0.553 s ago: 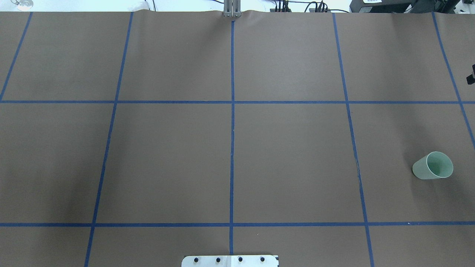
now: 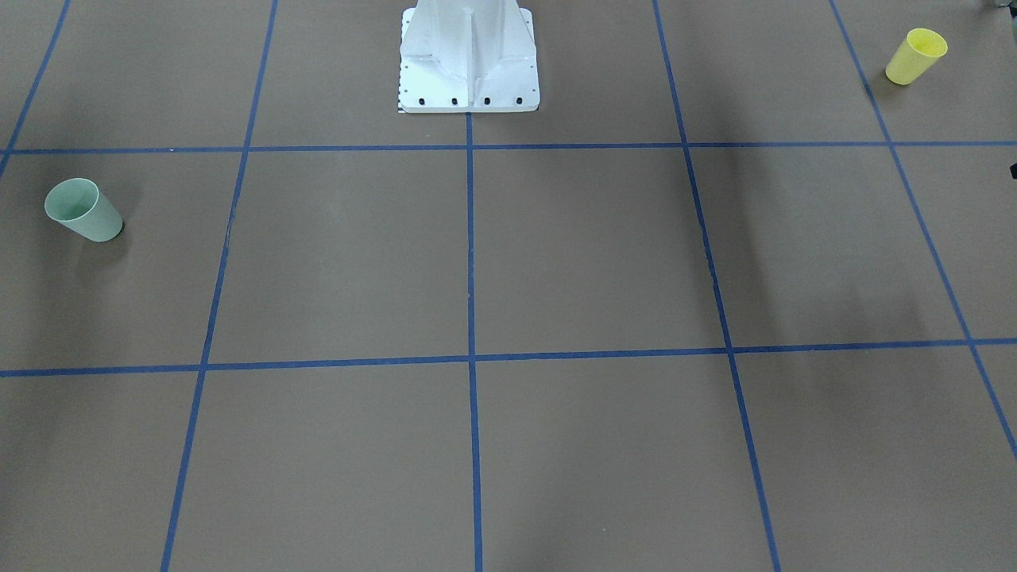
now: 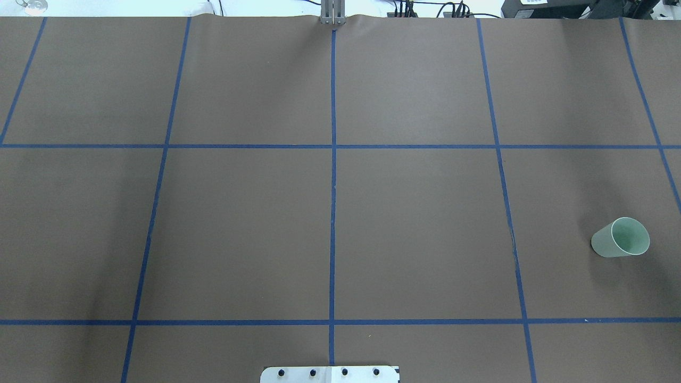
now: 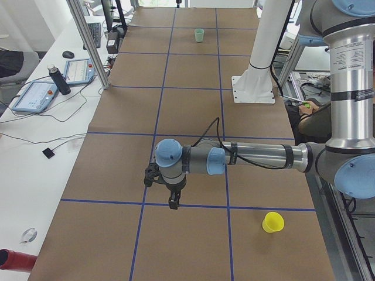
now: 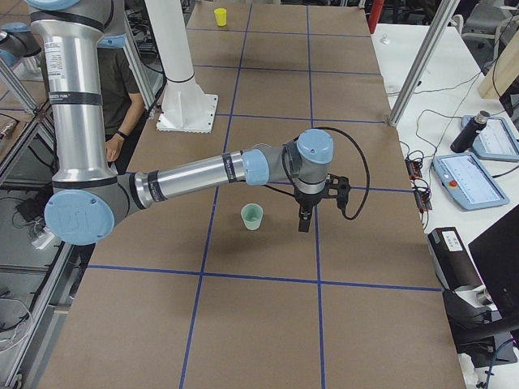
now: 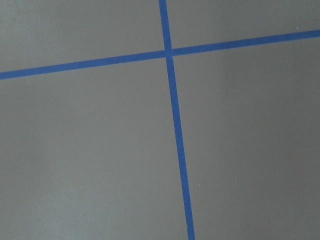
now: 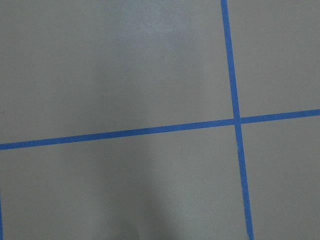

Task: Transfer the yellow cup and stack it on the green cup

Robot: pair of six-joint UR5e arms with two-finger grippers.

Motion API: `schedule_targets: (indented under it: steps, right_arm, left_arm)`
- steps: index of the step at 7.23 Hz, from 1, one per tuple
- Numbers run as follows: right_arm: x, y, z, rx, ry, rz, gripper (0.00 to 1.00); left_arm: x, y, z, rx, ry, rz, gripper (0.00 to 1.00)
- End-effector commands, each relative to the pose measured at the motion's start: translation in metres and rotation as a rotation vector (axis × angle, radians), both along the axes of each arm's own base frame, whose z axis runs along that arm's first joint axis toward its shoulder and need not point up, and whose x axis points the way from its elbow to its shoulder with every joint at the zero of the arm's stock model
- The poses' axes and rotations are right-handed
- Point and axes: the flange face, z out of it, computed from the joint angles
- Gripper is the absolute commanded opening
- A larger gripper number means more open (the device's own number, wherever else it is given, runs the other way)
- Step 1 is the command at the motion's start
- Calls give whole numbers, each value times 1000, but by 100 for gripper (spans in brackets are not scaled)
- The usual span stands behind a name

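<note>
Only a dark tip at the overhead view's right edge has gone; the green cup [image 5: 252, 216] stays put, just beside the right jaws. One yellow cup [image 4: 273, 222] stands near the left jaws. Both cups are upright on the bench [image 3: 415, 229]. How wide either jaws stand, I cannot tell.

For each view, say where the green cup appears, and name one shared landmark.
Front-facing: green cup far left, mid-height.
Overhead: cup near right edge, below middle.
Exterior left: cup top centre.
Exterior right: cup at centre.
Both wrist views: absent.
Shared landmark: white robot base.
</note>
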Motion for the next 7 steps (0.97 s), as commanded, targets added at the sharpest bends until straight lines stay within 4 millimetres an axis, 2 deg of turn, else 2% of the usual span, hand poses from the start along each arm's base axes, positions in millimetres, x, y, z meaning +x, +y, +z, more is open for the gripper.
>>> schedule_targets:
  steps: [1, 5, 7]
  right_arm:
    - [3, 17, 2, 1, -2, 3, 100]
    - [1, 20, 11, -23, -12, -2, 100]
    - [0, 21, 9, 0, -25, -7, 100]
  left_arm:
    - [-1, 19, 6, -4, 8, 4, 100]
    - [5, 26, 6, -27, 81, -1, 100]
    - [5, 35, -14, -83, 79, -81, 100]
